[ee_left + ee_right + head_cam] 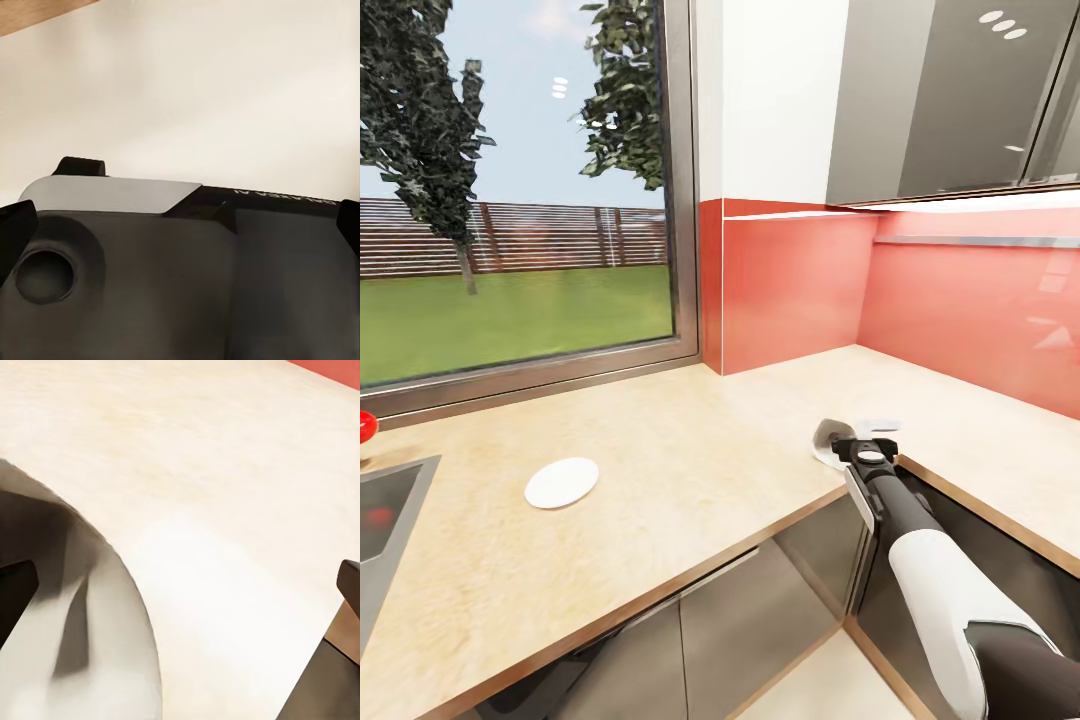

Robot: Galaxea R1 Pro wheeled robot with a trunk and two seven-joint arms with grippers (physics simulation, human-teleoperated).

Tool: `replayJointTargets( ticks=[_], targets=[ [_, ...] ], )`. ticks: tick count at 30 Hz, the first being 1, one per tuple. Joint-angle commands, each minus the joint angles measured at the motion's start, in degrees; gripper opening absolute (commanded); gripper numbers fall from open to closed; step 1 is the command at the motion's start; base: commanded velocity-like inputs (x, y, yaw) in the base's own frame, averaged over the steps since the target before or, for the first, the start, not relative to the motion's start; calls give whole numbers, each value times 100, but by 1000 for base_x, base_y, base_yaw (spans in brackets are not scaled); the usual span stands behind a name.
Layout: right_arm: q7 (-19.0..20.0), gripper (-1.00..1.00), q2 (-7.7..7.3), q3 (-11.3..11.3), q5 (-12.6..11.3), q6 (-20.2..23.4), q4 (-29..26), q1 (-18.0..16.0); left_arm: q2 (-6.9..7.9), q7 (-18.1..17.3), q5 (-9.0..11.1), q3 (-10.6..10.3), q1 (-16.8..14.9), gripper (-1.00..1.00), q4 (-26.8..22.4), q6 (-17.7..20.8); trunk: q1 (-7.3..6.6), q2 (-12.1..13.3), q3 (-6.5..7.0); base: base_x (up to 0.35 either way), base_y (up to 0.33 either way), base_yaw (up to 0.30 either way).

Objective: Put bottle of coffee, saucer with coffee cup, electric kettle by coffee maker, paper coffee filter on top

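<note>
Right tool (857,437) partly hides cup (827,441); grip unclear.

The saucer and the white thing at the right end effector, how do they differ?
The saucer lies flat and free on the countertop, near the sink; the white object, apparently the coffee cup, sits at the right end effector by the counter's inner corner. The saucer is a low disc, wider across; the cup is rounded and hollow, as the right wrist view shows. Both are plain white.
</note>
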Motion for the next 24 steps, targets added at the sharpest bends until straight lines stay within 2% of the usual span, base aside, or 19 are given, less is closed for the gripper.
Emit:
replayJointTargets(
  ticks=[1,24],
  targets=[
    [5,100,2,-6,60,49,-9,-2,-3,-1,42,15,2,100,-9,-4,0,-3,-5,0,0,0],
    [6,100,2,12,61,30,21,5,-24,-1,42,19,2,100,-9,-7,0,-3,-5,0,0,11]
  ],
)
